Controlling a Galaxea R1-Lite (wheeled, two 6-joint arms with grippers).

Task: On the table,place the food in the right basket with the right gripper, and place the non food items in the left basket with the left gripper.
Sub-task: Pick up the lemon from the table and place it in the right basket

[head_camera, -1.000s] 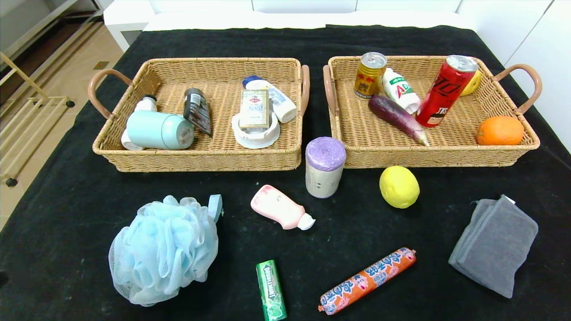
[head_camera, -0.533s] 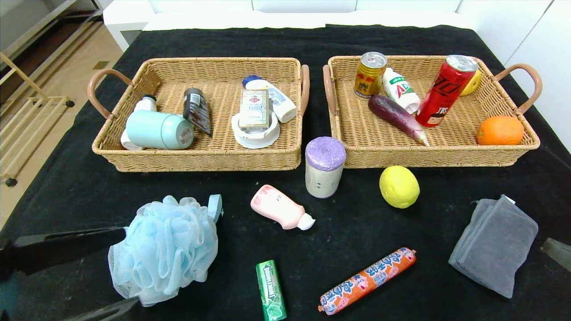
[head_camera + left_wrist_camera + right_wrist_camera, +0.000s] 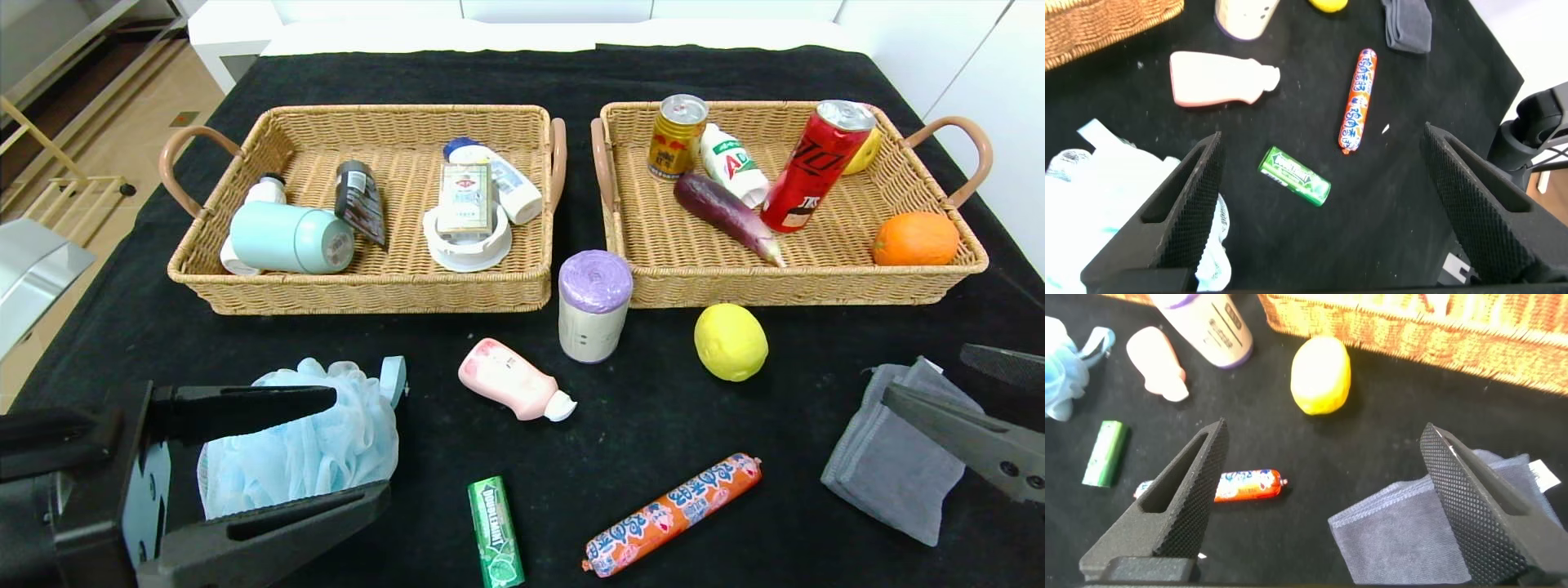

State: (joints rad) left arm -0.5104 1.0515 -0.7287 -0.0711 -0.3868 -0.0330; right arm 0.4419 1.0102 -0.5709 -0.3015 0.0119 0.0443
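Observation:
My left gripper (image 3: 359, 446) is open at the table's front left, over the light-blue bath pouf (image 3: 302, 453); in the left wrist view (image 3: 1321, 135) the pouf (image 3: 1102, 196) lies under one finger. My right gripper (image 3: 924, 373) is open over the grey towel (image 3: 890, 465) at the front right. The lemon (image 3: 731, 341), orange sausage (image 3: 673, 514), green gum pack (image 3: 495, 531), pink bottle (image 3: 513, 380) and purple-topped bag roll (image 3: 594, 306) lie on the black table (image 3: 653, 408). The right wrist view shows the lemon (image 3: 1321, 374), sausage (image 3: 1245, 483) and towel (image 3: 1413, 539).
The left basket (image 3: 367, 296) holds a mint flask (image 3: 290, 238), bottles and a white holder. The right basket (image 3: 800, 291) holds cans, an eggplant (image 3: 722, 214), a white bottle and an orange (image 3: 914, 238). The bag roll stands close against the gap between the baskets.
Both arms have come into view. My left gripper has moved forward from the left edge over the pouf. My right gripper has come in from the right over the towel.

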